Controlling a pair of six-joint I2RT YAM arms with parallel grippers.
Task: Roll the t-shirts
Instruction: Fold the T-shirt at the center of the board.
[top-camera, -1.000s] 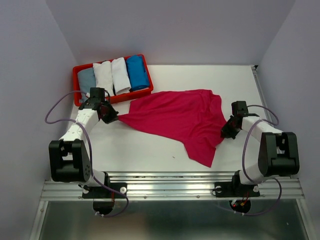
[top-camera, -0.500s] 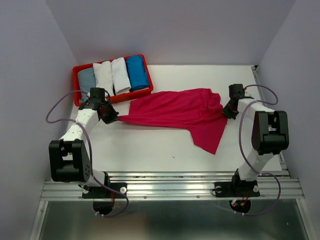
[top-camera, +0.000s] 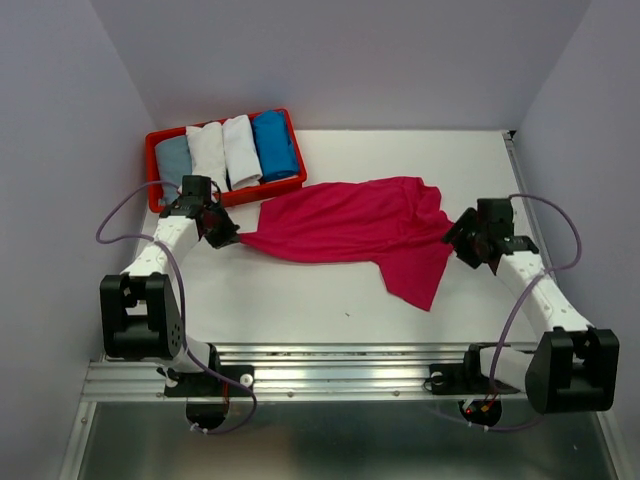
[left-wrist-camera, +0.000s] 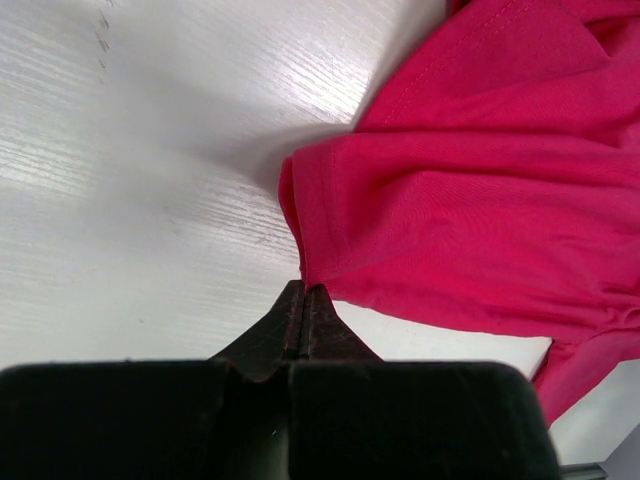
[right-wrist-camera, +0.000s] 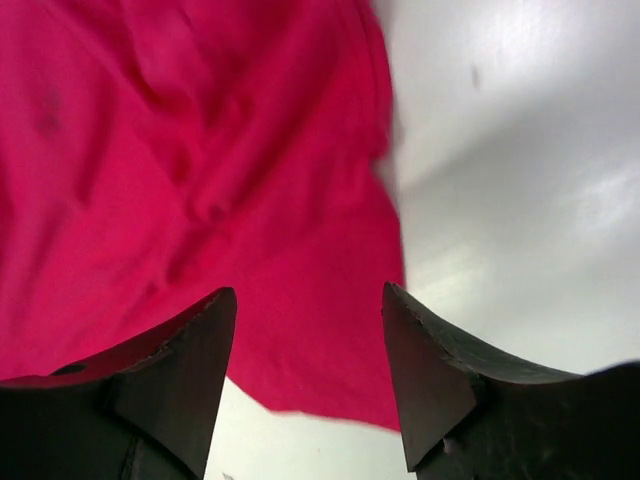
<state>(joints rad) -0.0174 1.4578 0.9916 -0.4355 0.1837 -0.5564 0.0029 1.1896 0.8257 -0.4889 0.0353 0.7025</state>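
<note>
Leftmost, at the far left corner of the white counter (top-camera: 300, 290), a red tray (top-camera: 152, 160) held four rolled shirts lying side by side: a grey-blue t-shirt (top-camera: 173, 160), two white t-shirts (top-camera: 208, 152) and a bright blue t-shirt (top-camera: 274, 145). Just in front of the tray, the left tool (top-camera: 228, 238) sat low over the counter at the left tip of the magenta-pink t-shirt (top-camera: 350, 225). The left wrist view showed that tool (left-wrist-camera: 303, 300) pressed together on a folded hem corner of the magenta-pink t-shirt (left-wrist-camera: 480, 200), with the cloth fanning away from the pinch to the right and bare counter (left-wrist-camera: 130, 150) to its left. From there the shirt lay unrolled and wrinkled across the middle of the counter, its upper edge running toward the far right and a narrower flap trailing down toward the near edge. At the shirt's right border was the right tool (top-camera: 460, 238), well apart from the left one. In the right wrist view that tool (right-wrist-camera: 310, 330) was spread wide, its two dark fingers apart with nothing between them; the magenta-pink t-shirt (right-wrist-camera: 150, 150) filled the space beyond them on the left, and white counter (right-wrist-camera: 520, 150) showed on the right. Whether its fingertips touched the cloth could not be told.
</note>
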